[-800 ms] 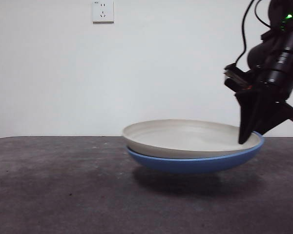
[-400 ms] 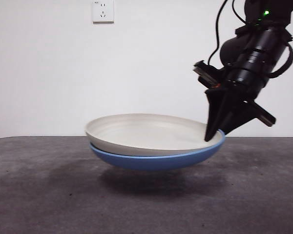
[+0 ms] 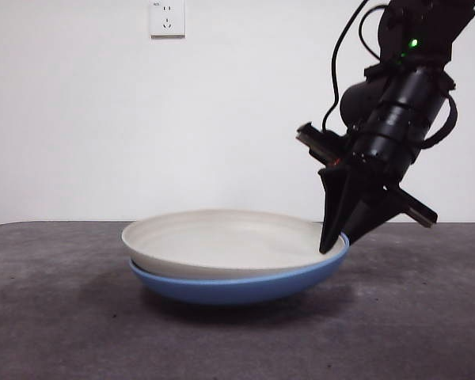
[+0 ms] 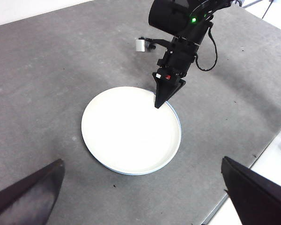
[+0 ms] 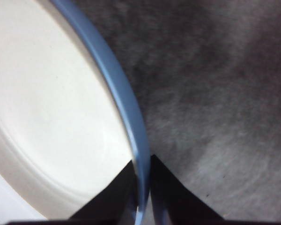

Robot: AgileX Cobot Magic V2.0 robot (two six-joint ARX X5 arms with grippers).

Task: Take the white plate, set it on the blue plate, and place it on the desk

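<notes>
**Setting the stacked plates down on the desk**

The right gripper [image 3: 332, 245] pinches the rims of the blue plate [image 3: 237, 286] and the white plate [image 3: 222, 244] nested in it, one jaw on each side of the edge. The stack reaches away from the jaws and is still a little above the desk [image 3: 63, 317]. I judge it best to lower gently and let go only once it lies flat. The left gripper [image 4: 140, 197] waits high above, its jaws spread wide.
</notes>
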